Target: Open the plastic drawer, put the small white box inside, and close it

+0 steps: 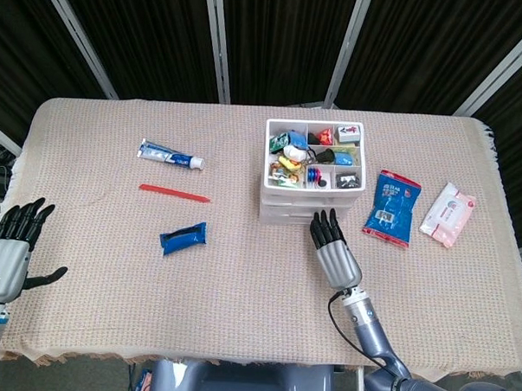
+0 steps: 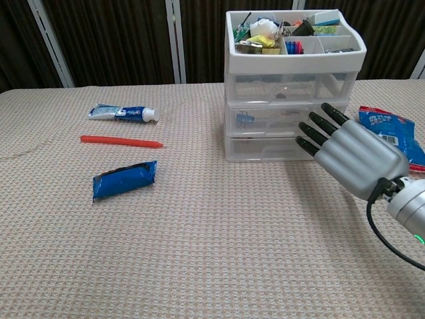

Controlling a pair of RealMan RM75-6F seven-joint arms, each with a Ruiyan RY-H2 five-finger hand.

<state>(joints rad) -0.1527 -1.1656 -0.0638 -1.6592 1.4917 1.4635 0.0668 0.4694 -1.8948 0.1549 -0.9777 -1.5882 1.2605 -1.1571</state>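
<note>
The white plastic drawer unit [image 1: 311,191] [image 2: 292,86] stands at the table's centre right, its top tray full of small items. All its translucent drawers sit flush. A blue clip [image 2: 244,119] shows through the middle drawer front; the small white box cannot be made out. My right hand [image 1: 335,251] [image 2: 348,149] is flat with straight fingers and holds nothing. Its fingertips [image 2: 312,129] are at the right side of the middle and lower drawer fronts. My left hand [image 1: 12,245] hangs empty with spread fingers at the table's left edge.
A toothpaste tube [image 1: 171,155] [image 2: 123,113], a red stick [image 1: 174,192] [image 2: 121,141] and a blue packet [image 1: 183,237] [image 2: 125,180] lie left of the unit. A blue bag [image 1: 391,207] [image 2: 388,136] and a wipes pack [image 1: 447,213] lie to its right.
</note>
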